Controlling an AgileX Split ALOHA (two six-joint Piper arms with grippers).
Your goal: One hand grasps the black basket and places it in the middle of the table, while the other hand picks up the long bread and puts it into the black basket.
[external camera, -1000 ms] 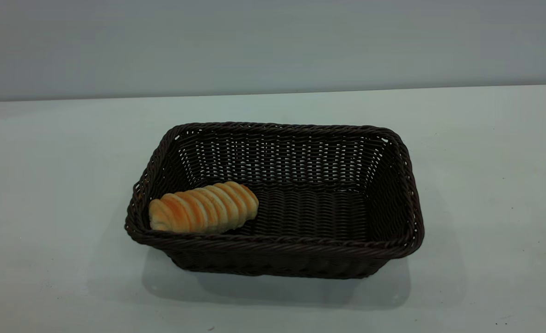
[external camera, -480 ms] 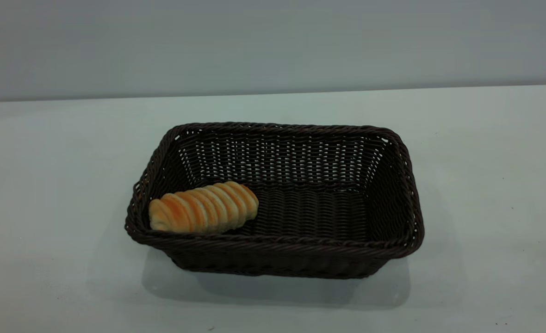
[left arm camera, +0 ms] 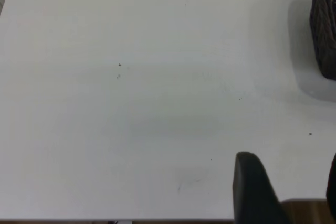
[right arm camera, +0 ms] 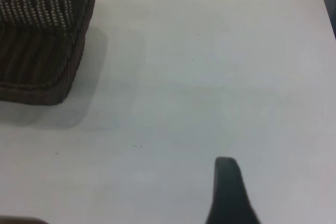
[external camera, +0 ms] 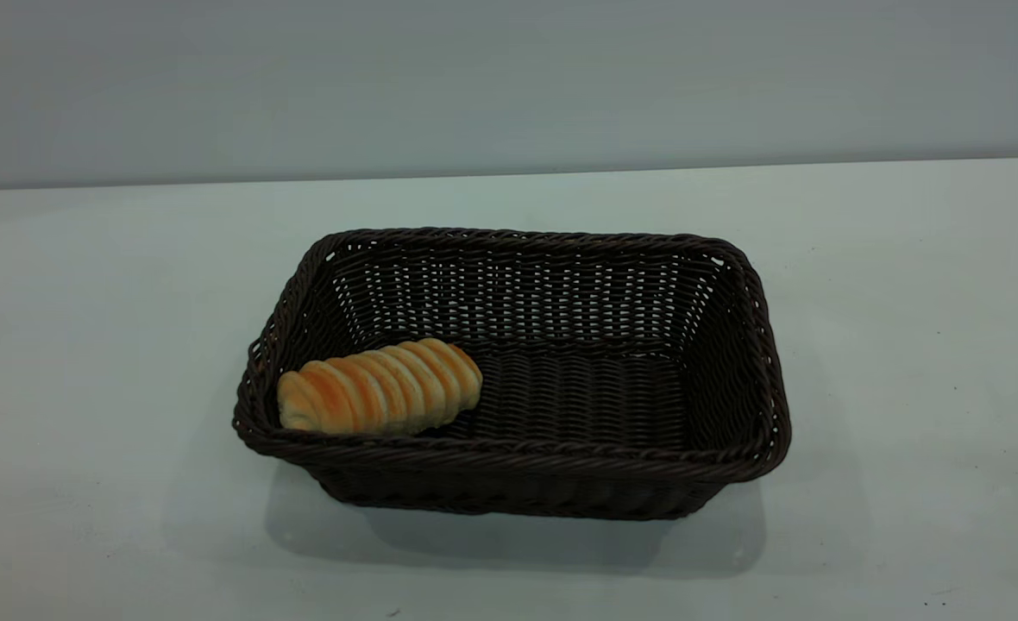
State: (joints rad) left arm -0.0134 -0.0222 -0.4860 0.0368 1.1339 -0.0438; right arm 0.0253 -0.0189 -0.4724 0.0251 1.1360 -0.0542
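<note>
The black basket (external camera: 561, 470) stands in the middle of the table (external camera: 86, 302). The long bread (external camera: 380, 388) lies inside it, in the front left corner against the rim. Neither gripper shows in the exterior view. In the left wrist view my left gripper (left arm camera: 291, 182) is open and empty over bare table, with the basket's side (left arm camera: 325, 24) farther off. In the right wrist view my right gripper (right arm camera: 281, 182) shows only one finger (right arm camera: 227, 192) over bare table, empty, away from the basket's corner (right arm camera: 37, 45).
The table's front edge (left arm camera: 157, 220) runs close under the left gripper. A grey wall (external camera: 509, 78) stands behind the table. A few tiny dark specks mark the tabletop.
</note>
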